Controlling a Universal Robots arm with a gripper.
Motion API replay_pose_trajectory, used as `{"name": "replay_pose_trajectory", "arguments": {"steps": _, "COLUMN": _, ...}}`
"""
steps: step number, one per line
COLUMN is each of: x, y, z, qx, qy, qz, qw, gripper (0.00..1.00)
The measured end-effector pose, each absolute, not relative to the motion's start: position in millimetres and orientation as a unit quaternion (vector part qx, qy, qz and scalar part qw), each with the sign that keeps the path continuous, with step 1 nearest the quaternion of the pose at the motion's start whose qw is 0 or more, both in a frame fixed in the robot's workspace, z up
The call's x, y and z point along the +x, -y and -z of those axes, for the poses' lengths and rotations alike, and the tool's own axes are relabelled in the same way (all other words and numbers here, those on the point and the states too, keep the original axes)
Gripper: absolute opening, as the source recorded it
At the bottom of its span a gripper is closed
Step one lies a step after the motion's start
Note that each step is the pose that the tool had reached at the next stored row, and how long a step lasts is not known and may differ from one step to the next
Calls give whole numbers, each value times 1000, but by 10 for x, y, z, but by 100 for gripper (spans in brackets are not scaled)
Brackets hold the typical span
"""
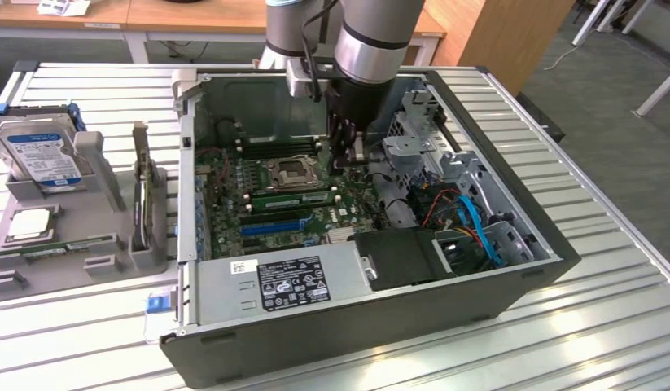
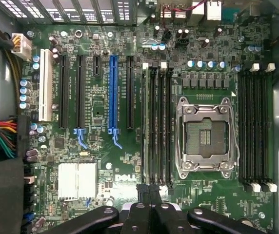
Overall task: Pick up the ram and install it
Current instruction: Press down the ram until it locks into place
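The ram [image 1: 296,196], a long green stick, stands on edge in a black slot beside the empty processor socket [image 1: 289,171] inside the open computer case [image 1: 346,338]. My gripper [image 1: 352,159] reaches down into the case at the stick's end toward the exterior view's right, a little above the board. In the wrist view my gripper [image 2: 149,195] is shut, its dark fingertips [image 2: 142,191] pressed together over the end of the bank of memory slots [image 2: 158,126]. Nothing is between them. I cannot tell whether they touch the stick.
A grey fixture [image 1: 96,265] outside the case, on the exterior view's left, holds a blue-labelled hard drive [image 1: 41,151] and a square silver chip [image 1: 28,221]. The power supply [image 1: 280,281], blue cables [image 1: 481,228] and metal drive cage [image 1: 422,142] crowd the case.
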State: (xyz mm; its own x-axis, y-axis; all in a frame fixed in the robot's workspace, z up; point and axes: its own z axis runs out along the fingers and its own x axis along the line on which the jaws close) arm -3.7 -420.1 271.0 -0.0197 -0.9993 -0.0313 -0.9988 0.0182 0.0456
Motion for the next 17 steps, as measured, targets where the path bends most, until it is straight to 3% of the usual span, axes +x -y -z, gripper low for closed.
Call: {"name": "replay_pose_trajectory", "arguments": {"steps": 17, "x": -37, "y": 4202, "z": -2573, "qx": 700, "qy": 714, "qz": 27, "qw": 5, "gripper": 10}}
